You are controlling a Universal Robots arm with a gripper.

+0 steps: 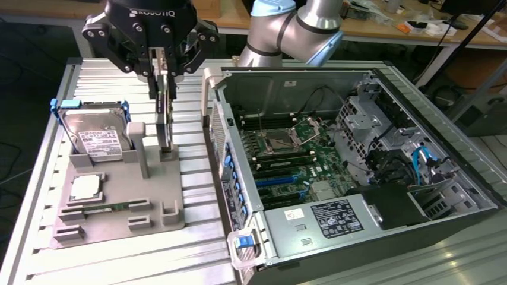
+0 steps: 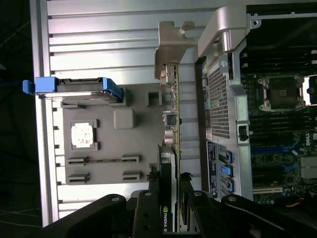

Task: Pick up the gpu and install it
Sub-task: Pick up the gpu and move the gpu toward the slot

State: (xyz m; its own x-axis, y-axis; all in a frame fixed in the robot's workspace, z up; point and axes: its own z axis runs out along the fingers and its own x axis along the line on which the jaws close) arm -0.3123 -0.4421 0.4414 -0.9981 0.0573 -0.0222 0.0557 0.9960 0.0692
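A ribbed metal surface (image 1: 119, 255) carries everything. On the exterior view's right it bears a big open computer case (image 1: 277, 89), lying on its side with its green main board (image 1: 293, 154) facing up. The silver and blue arm (image 1: 305, 24) reaches in from behind the case toward the exterior view's left. There, beside the case, lies a grey holder tray (image 1: 119, 196) with slots and posts. At the far end of the tray a silver hard drive (image 1: 95, 133) in a blue frame leans in its stand. The graphics card (image 1: 164, 127) stands upright on its long edge just between the hard drive and the case, its lower edge down at the tray's slot. The wrist view sees the same card (image 2: 171, 124) edge-on, with its silvery end bracket (image 2: 171, 49) at the end away from the camera. The black gripper (image 1: 161, 95) hangs straight over the card, and its fingers (image 1: 151, 89) are drawn in narrow, pressed against both faces of the card's upper edge. In the wrist view the gripper (image 2: 169, 178) straddles the card the same way, one finger (image 2: 151, 198) on each side. Nearer on the tray a square silver processor chip (image 1: 85, 187) lies flat. Just in front of it a thin green memory stick (image 1: 103, 208) sits on edge in its clips.
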